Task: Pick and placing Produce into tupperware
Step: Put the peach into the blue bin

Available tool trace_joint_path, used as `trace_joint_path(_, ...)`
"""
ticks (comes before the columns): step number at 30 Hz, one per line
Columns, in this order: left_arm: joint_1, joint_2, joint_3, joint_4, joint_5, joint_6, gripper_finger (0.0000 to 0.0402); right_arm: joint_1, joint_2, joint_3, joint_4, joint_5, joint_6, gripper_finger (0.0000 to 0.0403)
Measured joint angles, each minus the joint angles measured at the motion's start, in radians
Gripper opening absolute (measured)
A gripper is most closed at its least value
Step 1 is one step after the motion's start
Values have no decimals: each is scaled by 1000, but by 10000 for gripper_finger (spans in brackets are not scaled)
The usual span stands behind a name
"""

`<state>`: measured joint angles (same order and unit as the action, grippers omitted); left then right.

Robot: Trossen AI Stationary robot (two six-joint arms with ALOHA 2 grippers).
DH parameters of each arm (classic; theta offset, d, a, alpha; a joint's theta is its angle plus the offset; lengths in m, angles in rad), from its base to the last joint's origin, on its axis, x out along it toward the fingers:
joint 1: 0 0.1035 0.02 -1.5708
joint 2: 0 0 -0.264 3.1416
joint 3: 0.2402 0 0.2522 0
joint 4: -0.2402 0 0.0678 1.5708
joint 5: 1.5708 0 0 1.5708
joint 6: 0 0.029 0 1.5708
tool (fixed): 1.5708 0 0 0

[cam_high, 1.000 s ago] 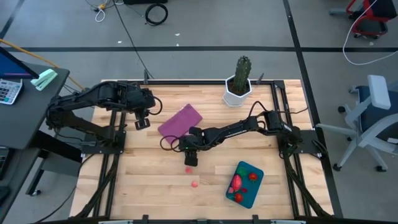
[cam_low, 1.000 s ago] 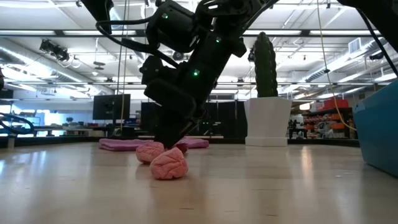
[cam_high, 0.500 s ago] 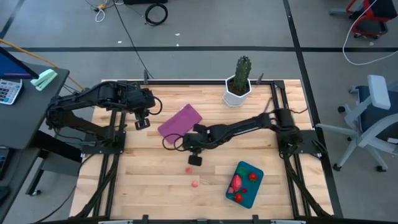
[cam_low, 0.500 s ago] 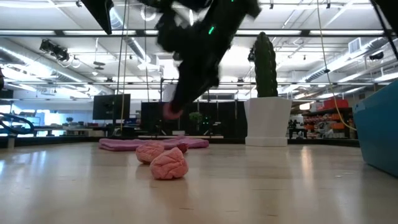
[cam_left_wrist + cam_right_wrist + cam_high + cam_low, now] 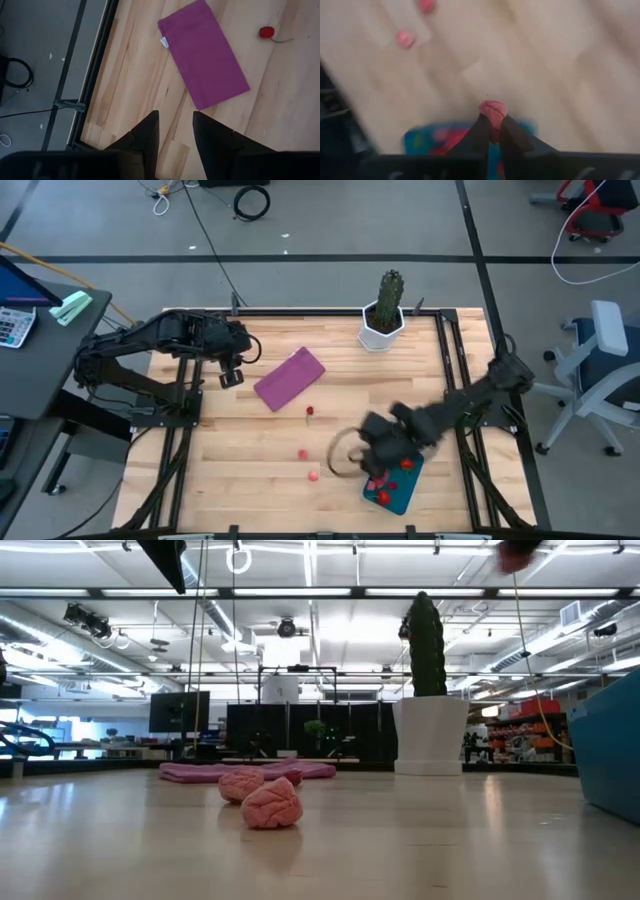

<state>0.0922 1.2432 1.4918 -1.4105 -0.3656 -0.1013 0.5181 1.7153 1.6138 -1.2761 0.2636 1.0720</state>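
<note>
The teal tupperware (image 5: 403,492) sits at the table's near right with red and pink produce inside. My right gripper (image 5: 378,455) hovers over its left edge, shut on a pink-red produce piece (image 5: 492,109). Two pink pieces (image 5: 302,452) (image 5: 313,475) lie on the wood left of the tupperware, and they also show in the low view (image 5: 272,805) (image 5: 240,783). A small red piece with a stem (image 5: 309,411) lies near the purple cloth (image 5: 290,377). My left gripper (image 5: 175,125) waits open at the far left, above bare wood. My right gripper pinches the pink-red piece (image 5: 492,111) between its two fingertips (image 5: 481,125), and the piece sticks out past their free ends. The fingers come from above, slanting down. The piece is lifted clear, over the wood beside the tupperware's rim (image 5: 420,137).
A tall green cactus in a white pot (image 5: 384,315) stands at the far edge, right of centre. The flat purple cloth lies left of the table's middle. Bare wood stretches between the cloth and the tupperware.
My right gripper has risen from the table beside the purple cloth with a pink-red piece in its fingers. It has swung toward the table's near right, to the tupperware. The small red piece with a stem, hidden under the arm before, now shows.
</note>
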Motion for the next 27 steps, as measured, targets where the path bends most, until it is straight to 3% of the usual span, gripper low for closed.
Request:
trace_joint_path(6,0,0,0,33,0,0,125,165,45,-9,-8,-6,324,30)
trace_joint_path(10,0,0,0,44,0,0,125,223,107,-68,12,-92,456,28)
trace_joint_path(19,0,0,0,46,0,-1,121,238,123,-239,359,-153,419,51)
trace_joint_path(27,0,0,0,46,0,-45,118,190,122,-360,373,-239,355,148)
